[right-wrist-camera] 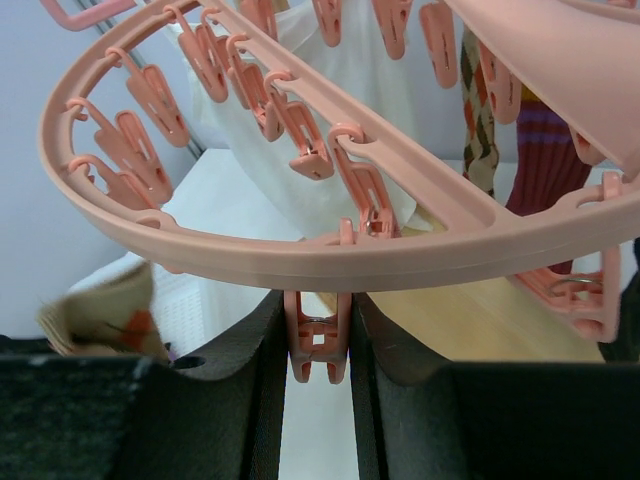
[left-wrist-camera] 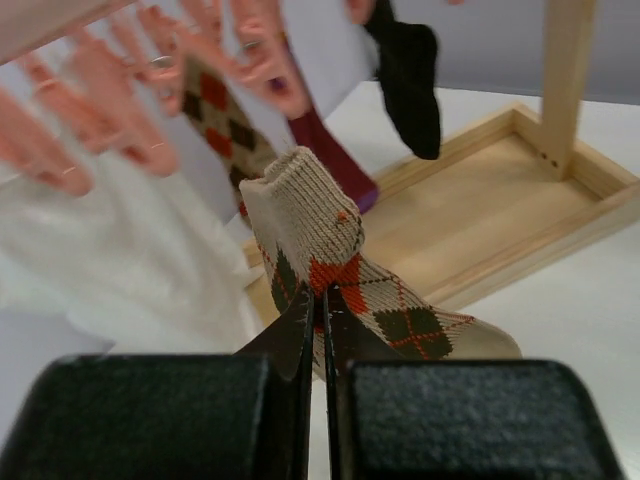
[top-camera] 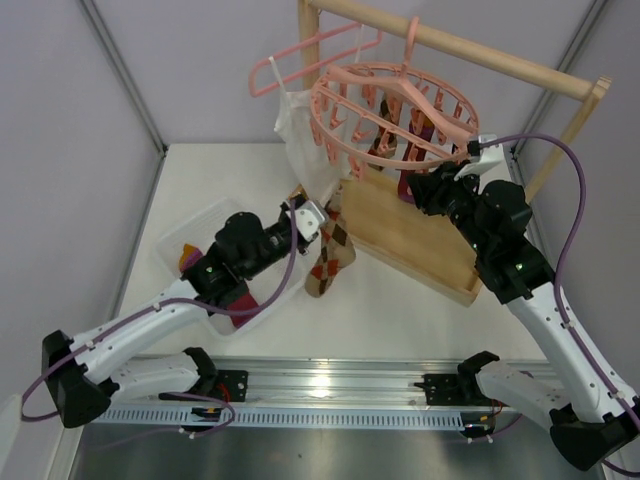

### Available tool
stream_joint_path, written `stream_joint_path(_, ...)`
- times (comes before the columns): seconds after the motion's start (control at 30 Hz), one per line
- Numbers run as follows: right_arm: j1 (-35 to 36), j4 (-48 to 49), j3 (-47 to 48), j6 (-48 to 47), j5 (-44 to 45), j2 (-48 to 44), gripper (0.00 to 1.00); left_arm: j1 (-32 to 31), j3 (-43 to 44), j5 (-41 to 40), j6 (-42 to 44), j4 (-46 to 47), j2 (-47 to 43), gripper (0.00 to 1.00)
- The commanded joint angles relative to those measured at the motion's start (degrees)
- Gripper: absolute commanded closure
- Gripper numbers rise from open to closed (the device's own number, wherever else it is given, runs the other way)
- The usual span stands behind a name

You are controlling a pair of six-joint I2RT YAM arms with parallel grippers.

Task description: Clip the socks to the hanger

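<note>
Your left gripper (left-wrist-camera: 322, 300) pinching the argyle sock (left-wrist-camera: 312, 215), left of the round hanger (right-wrist-camera: 300, 258), your right gripper (right-wrist-camera: 318, 312) squeezing a pink clip (right-wrist-camera: 317, 352) on its near right rim

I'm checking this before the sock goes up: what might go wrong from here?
The left gripper pinches the argyle sock only by a thin fold, so it may slip out. The fingers of the right gripper squeeze one clip under the hanger, which hangs from its hook, so it may swing or tilt when the sock is pushed in.
</note>
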Motion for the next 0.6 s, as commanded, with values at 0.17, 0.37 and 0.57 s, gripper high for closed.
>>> stream_joint_path(0.17, -0.5, -0.1, 3.2, 4.8, -5.3, 0.7, 1.0, -6.6, 4.1, 5.9, 6.4, 12.1, 9.4, 0.99)
stream_joint_path(0.37, -0.7, -0.7, 3.4, 4.9, -6.5, 0.5, 1.0, -8.5, 6.9, 6.7, 6.7, 14.3, 15.3, 0.99)
stream_joint_path(0.57, -0.7, -0.7, 3.3, 4.9, -7.1, 1.0, 1.0, -9.1, 9.7, 6.3, 6.3, 15.7, 19.8, 0.99)
